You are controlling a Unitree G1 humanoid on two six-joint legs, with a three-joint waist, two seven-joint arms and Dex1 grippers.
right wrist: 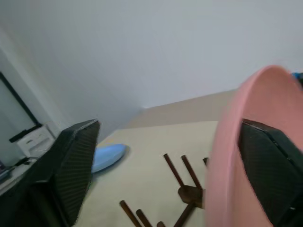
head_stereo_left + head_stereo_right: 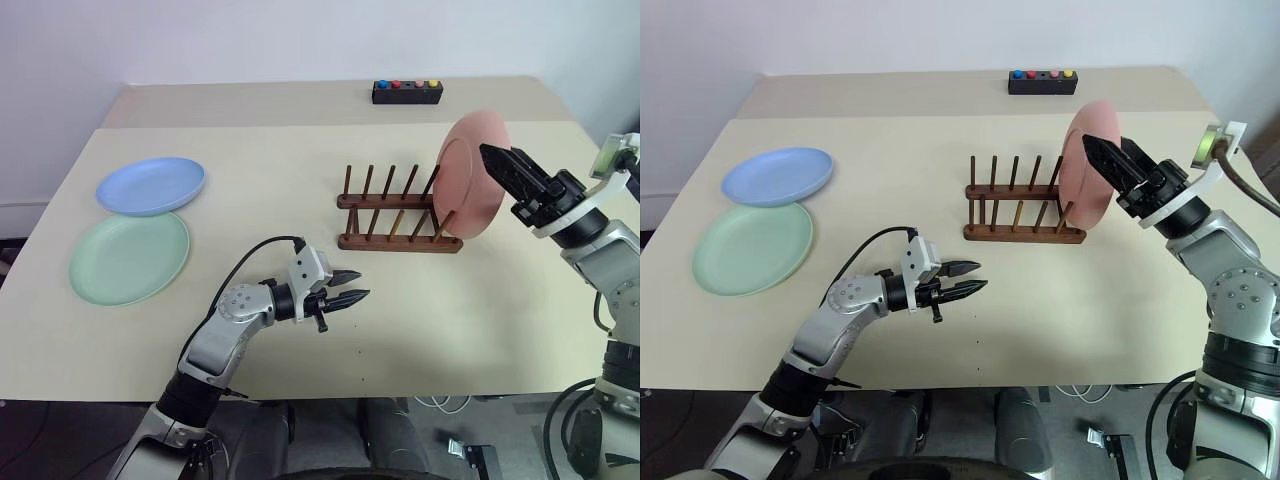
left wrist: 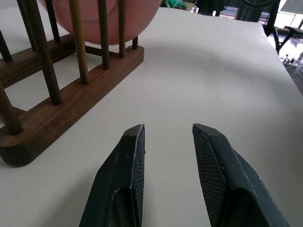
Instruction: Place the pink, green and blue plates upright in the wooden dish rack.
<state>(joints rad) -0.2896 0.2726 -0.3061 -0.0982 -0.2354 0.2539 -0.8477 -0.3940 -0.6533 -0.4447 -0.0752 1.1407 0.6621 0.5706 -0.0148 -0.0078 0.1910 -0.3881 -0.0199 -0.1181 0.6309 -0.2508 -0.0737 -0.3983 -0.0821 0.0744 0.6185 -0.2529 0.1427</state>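
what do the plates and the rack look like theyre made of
Pink plate, green plate and blue plate: probably plastic, matte, going by the flat pastel colour with no glare. Rack: dark brown wood, smooth; grain shows on its rail.

Pink plate (image 2: 472, 175) is standing upright at the right end of the wooden dish rack (image 2: 396, 212), leaning a bit btw. Rack's dark brown w/ two rails and thin pegs, sits mid-table. Green plate (image 2: 129, 258) lies flat far off on my left, blue plate (image 2: 151, 185) just behind it w/ its rim overlapping the green one.
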